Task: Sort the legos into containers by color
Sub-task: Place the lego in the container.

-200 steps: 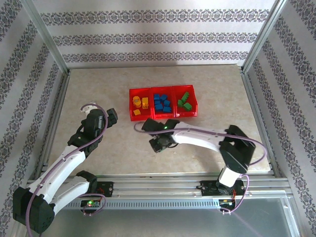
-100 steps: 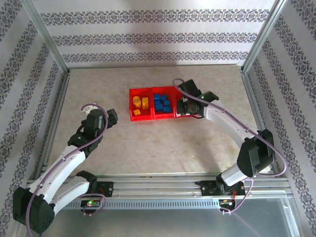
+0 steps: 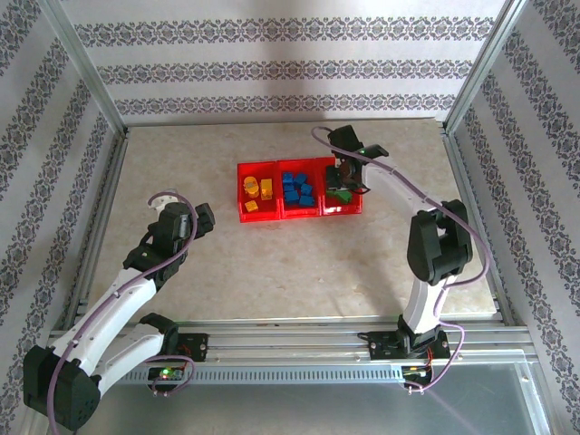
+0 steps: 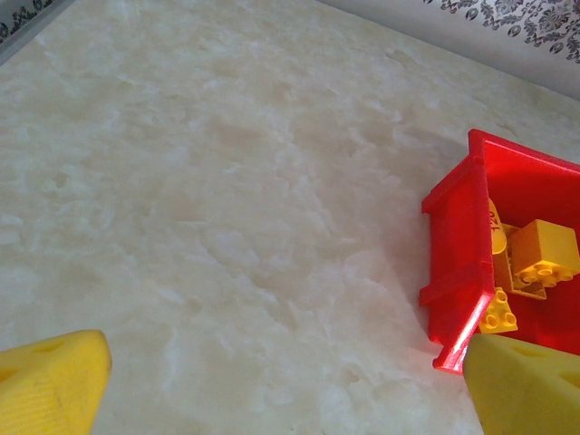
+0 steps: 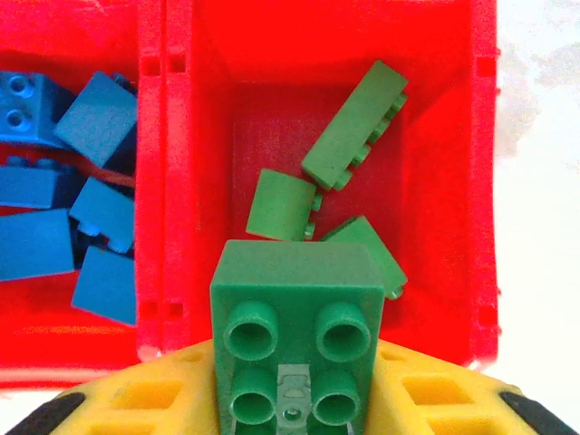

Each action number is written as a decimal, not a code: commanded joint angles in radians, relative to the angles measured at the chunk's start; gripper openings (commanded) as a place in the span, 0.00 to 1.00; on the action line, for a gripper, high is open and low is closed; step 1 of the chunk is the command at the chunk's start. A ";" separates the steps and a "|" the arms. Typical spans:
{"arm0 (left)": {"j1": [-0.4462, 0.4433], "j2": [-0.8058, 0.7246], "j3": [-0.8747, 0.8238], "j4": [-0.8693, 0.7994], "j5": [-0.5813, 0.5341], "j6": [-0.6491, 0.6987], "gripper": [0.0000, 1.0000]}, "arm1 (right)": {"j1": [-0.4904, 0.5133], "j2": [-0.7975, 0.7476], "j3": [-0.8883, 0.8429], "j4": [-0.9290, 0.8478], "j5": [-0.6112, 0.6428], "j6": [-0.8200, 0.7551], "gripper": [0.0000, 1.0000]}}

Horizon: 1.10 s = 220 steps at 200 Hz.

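Green brick (image 5: pixel 296 326), studs toward the wrist camera, pinched between the right jaws. Yellow fingers (image 5: pixel 435 399) flank it on either side. It hangs over the right-hand bin (image 5: pixel 485 181), at the edge nearest that camera.

Inside that bin are three more green bricks (image 5: pixel 353 127). One is long and tilted toward the far right corner; two smaller ones lie near the middle.

The middle bin (image 5: pixel 149 181) next to it holds a heap of blue bricks (image 5: pixel 91 208).

From above, the three red bins (image 3: pixel 300 217) stand joined in a row mid-desk (image 3: pixel 181 163). Yellow bricks (image 3: pixel 258 190) are in the left bin (image 4: pixel 458 245), blue in the middle, green on the right. The right arm (image 3: pixel 435 245) reaches over the right end of the row.

The left arm (image 3: pixel 136 272) is well apart from the bins, off to their left. The left jaws stand wide open, holding nothing. Their yellow fingertips (image 4: pixel 54 381) sit at the lower corners of the wrist view, with bare desk between them and a corner of the left bin just ahead.
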 commanded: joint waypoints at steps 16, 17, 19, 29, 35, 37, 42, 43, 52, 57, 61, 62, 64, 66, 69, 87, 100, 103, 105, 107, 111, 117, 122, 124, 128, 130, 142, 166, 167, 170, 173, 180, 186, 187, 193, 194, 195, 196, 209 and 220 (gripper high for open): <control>0.021 -0.011 -0.001 -0.037 -0.002 0.017 1.00 | -0.015 0.084 0.069 0.005 -0.006 -0.034 0.40; 0.021 -0.011 -0.001 -0.037 -0.002 0.017 1.00 | -0.015 0.085 0.070 0.005 -0.006 -0.034 0.40; 0.020 -0.012 -0.001 -0.037 -0.002 0.016 1.00 | -0.017 0.090 0.072 0.004 -0.005 -0.034 0.40; 0.020 -0.011 -0.002 -0.042 -0.002 0.014 1.00 | -0.020 0.109 0.077 0.003 -0.005 -0.034 0.40; 0.021 -0.012 -0.004 -0.044 0.000 0.014 1.00 | -0.022 0.116 0.078 0.004 -0.005 -0.032 0.41; 0.021 -0.012 -0.003 -0.045 0.000 0.014 1.00 | -0.023 0.119 0.078 0.005 -0.004 -0.032 0.41; 0.021 -0.012 -0.002 -0.047 0.001 0.013 1.00 | -0.025 0.124 0.078 0.006 -0.005 -0.032 0.42; 0.021 -0.012 -0.002 -0.047 0.000 0.013 1.00 | -0.025 0.125 0.078 0.007 -0.004 -0.031 0.42; 0.022 -0.013 -0.003 -0.047 0.001 0.012 1.00 | -0.028 0.133 0.076 0.010 -0.005 -0.030 0.43; 0.022 -0.013 -0.003 -0.048 0.001 0.012 1.00 | -0.030 0.136 0.076 0.011 -0.005 -0.029 0.44; 0.021 -0.013 -0.002 -0.047 0.000 0.012 1.00 | -0.031 0.141 0.075 0.011 -0.006 -0.027 0.44; 0.021 -0.013 -0.002 -0.047 0.001 0.013 1.00 | -0.031 0.141 0.074 0.011 -0.006 -0.027 0.44; 0.021 -0.013 -0.003 -0.047 0.001 0.014 1.00 | -0.032 0.142 0.075 0.013 -0.006 -0.027 0.44; 0.022 -0.013 -0.003 -0.047 0.001 0.014 1.00 | -0.033 0.142 0.075 0.013 -0.008 -0.027 0.45; 0.022 -0.013 -0.002 -0.046 0.001 0.014 1.00 | -0.033 0.144 0.073 0.014 -0.007 -0.026 0.45; 0.024 -0.012 -0.001 -0.042 0.003 0.017 1.00 | -0.035 0.147 0.072 0.015 -0.009 -0.026 0.47; 0.023 -0.012 0.002 -0.042 0.002 0.019 1.00 | -0.035 0.138 0.073 0.013 -0.011 -0.026 0.48; 0.024 -0.011 0.003 -0.043 0.002 0.019 1.00 | -0.035 0.135 0.073 0.013 -0.013 -0.026 0.48; 0.023 -0.011 0.004 -0.043 0.002 0.018 1.00 | -0.036 0.132 0.073 0.013 -0.015 -0.027 0.48; 0.024 -0.012 0.003 -0.044 0.002 0.019 1.00 | -0.036 0.128 0.073 0.012 -0.016 -0.026 0.48; 0.024 -0.012 0.005 -0.044 0.001 0.020 1.00 | -0.036 0.122 0.073 0.011 -0.017 -0.026 0.48; 0.024 -0.011 0.007 -0.044 0.000 0.021 1.00 | -0.034 0.111 0.072 0.010 -0.020 -0.026 0.48; 0.024 -0.011 0.007 -0.044 0.000 0.021 1.00 | -0.035 0.099 0.070 0.009 -0.022 -0.026 0.49; 0.023 -0.011 0.007 -0.044 -0.002 0.022 1.00 | -0.034 0.095 0.069 0.009 -0.021 -0.026 0.49; 0.023 -0.011 0.008 -0.044 -0.002 0.021 1.00 | -0.034 0.086 0.068 0.007 -0.023 -0.025 0.49; 0.024 -0.011 0.008 -0.044 -0.001 0.022 1.00 | -0.034 0.079 0.067 0.006 -0.023 -0.025 0.50; 0.025 -0.011 0.009 -0.045 -0.005 0.024 1.00 | -0.034 0.045 0.060 0.004 -0.025 -0.022 0.52; 0.027 -0.013 0.015 -0.057 -0.013 0.023 1.00 | -0.034 -0.035 0.026 0.006 -0.017 -0.012 0.59; 0.026 -0.013 0.015 -0.058 -0.014 0.023 1.00 | -0.034 -0.039 0.024 0.007 -0.016 -0.011 0.60; 0.026 -0.014 0.015 -0.060 -0.015 0.023 1.00 | -0.034 -0.050 0.020 0.007 -0.012 -0.010 0.61; 0.027 -0.014 0.015 -0.063 -0.015 0.023 1.00 | -0.034 -0.061 0.014 0.008 -0.007 -0.008 0.62; 0.026 -0.017 0.016 -0.066 -0.022 0.023 1.00 | -0.035 -0.087 0.000 0.008 0.002 -0.005 0.66; 0.026 -0.021 0.015 -0.069 -0.027 0.024 1.00 | -0.036 -0.111 -0.013 0.008 0.011 -0.002 0.70; 0.027 -0.021 0.014 -0.070 -0.027 0.024 1.00 | -0.037 -0.115 -0.015 0.008 0.014 -0.001 0.70; 0.027 -0.023 0.015 -0.074 -0.033 0.025 1.00 | -0.037 -0.141 -0.030 0.009 0.025 0.001 0.75; 0.027 -0.024 0.014 -0.075 -0.033 0.025 1.00 | -0.037 -0.146 -0.033 0.010 0.028 0.002 0.76; 0.027 -0.026 0.014 -0.076 -0.034 0.026 1.00 | -0.037 -0.146 -0.033 0.010 0.028 0.002 0.76; 0.026 -0.026 0.014 -0.077 -0.036 0.026 1.00 | -0.037 -0.150 -0.036 0.010 0.030 0.003 0.77; 0.027 -0.034 0.016 -0.087 -0.049 0.032 1.00 | -0.043 -0.211 -0.078 0.017 0.065 0.011 0.87; 0.030 -0.045 0.016 -0.098 -0.064 0.042 1.00 | -0.051 -0.267 -0.120 0.024 0.099 0.018 0.94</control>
